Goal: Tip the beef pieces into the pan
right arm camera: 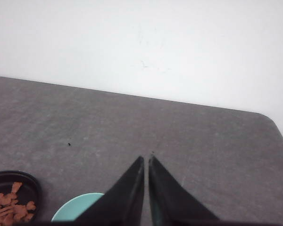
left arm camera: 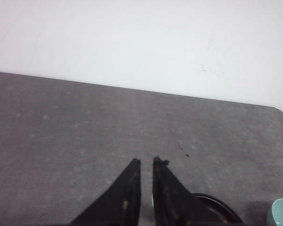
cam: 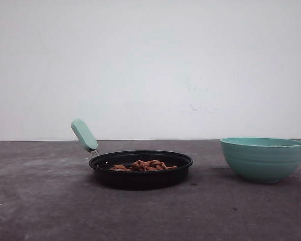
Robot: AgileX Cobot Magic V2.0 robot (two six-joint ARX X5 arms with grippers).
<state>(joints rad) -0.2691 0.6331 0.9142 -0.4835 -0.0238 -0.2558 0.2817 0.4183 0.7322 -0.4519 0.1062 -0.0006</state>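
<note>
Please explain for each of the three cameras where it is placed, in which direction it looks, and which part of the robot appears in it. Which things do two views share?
Front: low, facing forward at the shallow black pan of reddish-brown beef pieces and the teal ribbed bowl.
Left wrist: above the grey table, left gripper low in frame.
Right wrist: likewise, right gripper.
Pan and bowl appear in all three.

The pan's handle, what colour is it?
Pale mint green, on a black pan; the handle shows best in the front view.
</note>
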